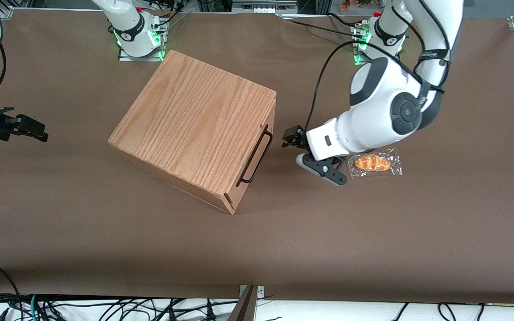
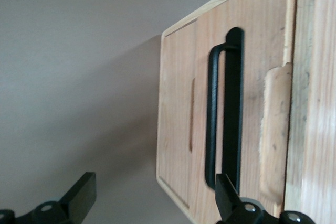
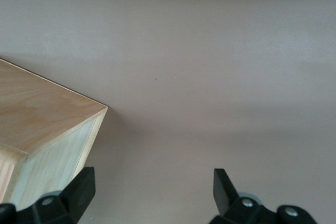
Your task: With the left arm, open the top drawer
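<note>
The top drawer (image 1: 263,149) sits shut and flush in the oak-grain box, its front facing the working arm's end of the table. Its long thin black wire handle (image 1: 255,156) runs along that front. In the left wrist view the drawer front (image 2: 178,103) and the handle (image 2: 226,108) fill much of the frame. The left arm's black gripper (image 1: 290,137) hovers a short way in front of the handle, apart from it. The gripper (image 2: 152,195) is open wide and empty, with one fingertip (image 2: 224,192) lined up with the handle's end.
The oak-grain box casing (image 1: 194,120) stands mid-table on the brown surface. A bread roll in clear wrap (image 1: 374,163) lies on the table just under the left arm's wrist. Both arm bases stand at the table edge farthest from the front camera.
</note>
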Robot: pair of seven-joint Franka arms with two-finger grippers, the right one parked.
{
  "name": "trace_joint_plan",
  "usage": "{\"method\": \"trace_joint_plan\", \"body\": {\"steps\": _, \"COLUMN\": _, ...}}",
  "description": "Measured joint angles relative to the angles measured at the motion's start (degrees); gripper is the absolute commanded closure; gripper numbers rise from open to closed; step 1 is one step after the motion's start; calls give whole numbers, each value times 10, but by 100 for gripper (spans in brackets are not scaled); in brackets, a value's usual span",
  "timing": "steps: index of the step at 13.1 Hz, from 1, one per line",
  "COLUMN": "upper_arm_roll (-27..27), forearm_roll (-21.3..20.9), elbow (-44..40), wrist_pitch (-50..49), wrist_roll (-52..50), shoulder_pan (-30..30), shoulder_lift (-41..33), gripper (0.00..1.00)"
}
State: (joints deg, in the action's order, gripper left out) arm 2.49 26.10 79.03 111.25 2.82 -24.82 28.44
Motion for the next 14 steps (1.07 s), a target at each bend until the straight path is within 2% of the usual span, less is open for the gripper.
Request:
{"method": "trace_joint_plan", "body": {"steps": 4, "upper_arm_roll": 0, "forearm_roll": 0, "elbow": 0, "wrist_pitch": 59, "wrist_roll": -16, "shoulder_pan": -43, "shoulder_lift": 25, "gripper": 0}}
{"method": "trace_joint_plan", "body": {"steps": 12, "upper_arm_roll": -2, "forearm_roll": 0, "elbow": 0, "wrist_pitch": 112, "wrist_roll": -17, "shoulder_pan": -55, "shoulder_lift": 55, "gripper": 0}}
{"method": "trace_joint_plan", "body": {"steps": 14, "upper_arm_roll": -3, "forearm_roll": -14, "elbow": 0, "wrist_pitch": 115, "wrist_roll": -17, "shoulder_pan": -56, "shoulder_lift": 59, "gripper": 0}}
